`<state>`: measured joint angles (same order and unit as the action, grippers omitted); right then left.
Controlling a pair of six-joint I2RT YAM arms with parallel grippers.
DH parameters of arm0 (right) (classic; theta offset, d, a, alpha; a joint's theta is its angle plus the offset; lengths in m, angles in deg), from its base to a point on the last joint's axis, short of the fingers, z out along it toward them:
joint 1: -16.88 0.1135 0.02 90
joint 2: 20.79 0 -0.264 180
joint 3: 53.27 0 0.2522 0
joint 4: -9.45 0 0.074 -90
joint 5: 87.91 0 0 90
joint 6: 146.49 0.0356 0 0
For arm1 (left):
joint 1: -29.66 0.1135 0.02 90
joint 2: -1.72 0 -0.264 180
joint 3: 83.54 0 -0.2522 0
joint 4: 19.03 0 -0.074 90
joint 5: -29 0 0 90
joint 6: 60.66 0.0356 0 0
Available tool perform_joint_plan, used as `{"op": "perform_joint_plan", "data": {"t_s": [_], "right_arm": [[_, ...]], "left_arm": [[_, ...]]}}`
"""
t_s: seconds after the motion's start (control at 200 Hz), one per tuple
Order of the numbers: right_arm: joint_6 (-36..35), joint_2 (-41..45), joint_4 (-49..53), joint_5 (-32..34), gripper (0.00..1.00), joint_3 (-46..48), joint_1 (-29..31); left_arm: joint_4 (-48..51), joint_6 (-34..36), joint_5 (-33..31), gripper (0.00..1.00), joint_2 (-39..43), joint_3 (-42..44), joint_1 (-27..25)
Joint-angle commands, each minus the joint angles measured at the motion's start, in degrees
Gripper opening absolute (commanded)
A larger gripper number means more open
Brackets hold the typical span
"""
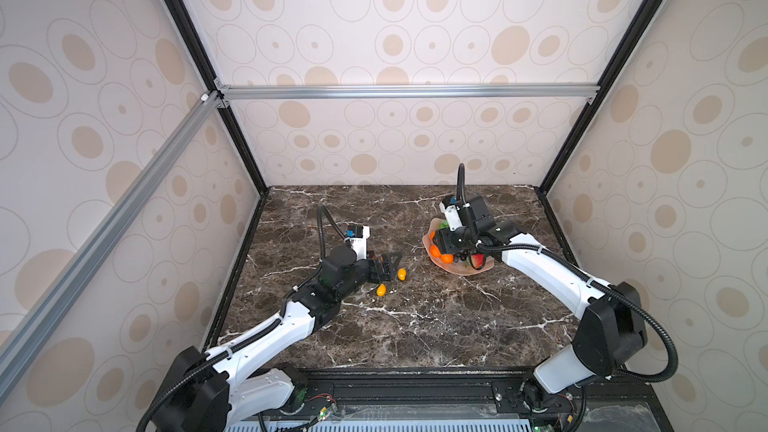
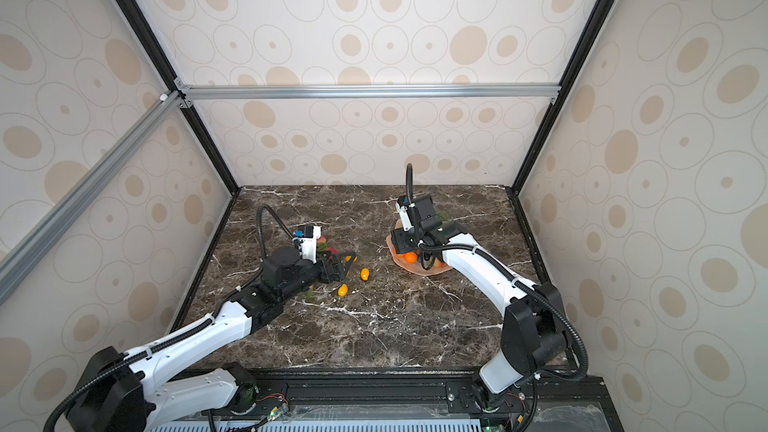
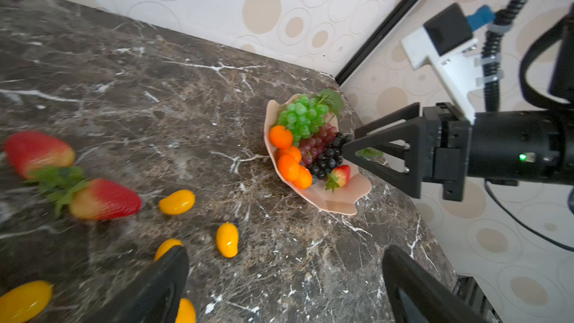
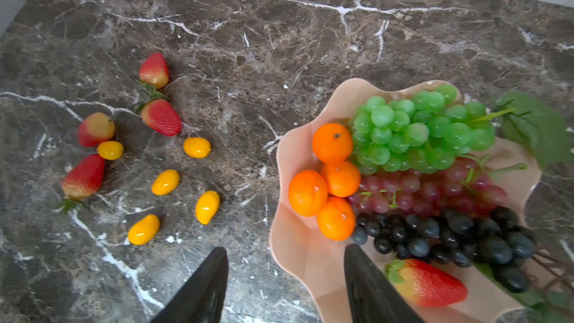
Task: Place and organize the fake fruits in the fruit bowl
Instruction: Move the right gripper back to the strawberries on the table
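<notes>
Fruit bowl (image 4: 298, 253) sits on the right of the marble table (image 4: 248, 26), holding tangerines (image 4: 332, 142), grape bunches (image 4: 413, 132) and one strawberry (image 4: 431, 284). Four strawberries (image 4: 161, 118) and five kumquats (image 4: 165, 182) lie to its left. Left gripper (image 3: 284, 257) hovers wide open above kumquats; right gripper (image 4: 285, 250), jaws apart, empty, hangs over the bowl's rim

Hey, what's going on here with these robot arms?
A robot is filling a pink bowl with fake fruit. Grapes, four tangerines and one strawberry lie in it. Four strawberries and five kumquats lie loose on the table. The right gripper is open and empty over the bowl; the left gripper, open, hangs by the kumquats.
</notes>
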<state>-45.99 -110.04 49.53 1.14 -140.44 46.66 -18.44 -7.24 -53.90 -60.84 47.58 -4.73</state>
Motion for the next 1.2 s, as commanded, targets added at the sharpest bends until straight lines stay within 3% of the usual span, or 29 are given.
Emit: {"op": "perform_joint_plan", "data": {"t_s": [0.0, 0.19, 0.565, 1.195], "right_arm": [[7.3, -1.9, -1.4, -0.1, 0.60, -0.4, 3.3], [10.0, -5.9, -2.7, 0.8, 0.59, -2.9, 10.0], [20.8, -16.5, -6.8, -4.2, 0.46, -8.1, 21.2], [27.1, -28.8, -8.6, -6.1, 0.42, -16.6, 29.1]], "left_arm": [[5.7, -0.2, -1.5, 0.98, 4.1, 1.6, 2.9], [11.5, -0.6, -0.6, 0.98, 10.3, 3.8, 7.9], [20.3, -0.2, 2.6, 0.98, 18.0, 5.4, 19.2], [18.4, -3.1, 16.1, 0.98, 22.2, 10.9, 34.6]]}}
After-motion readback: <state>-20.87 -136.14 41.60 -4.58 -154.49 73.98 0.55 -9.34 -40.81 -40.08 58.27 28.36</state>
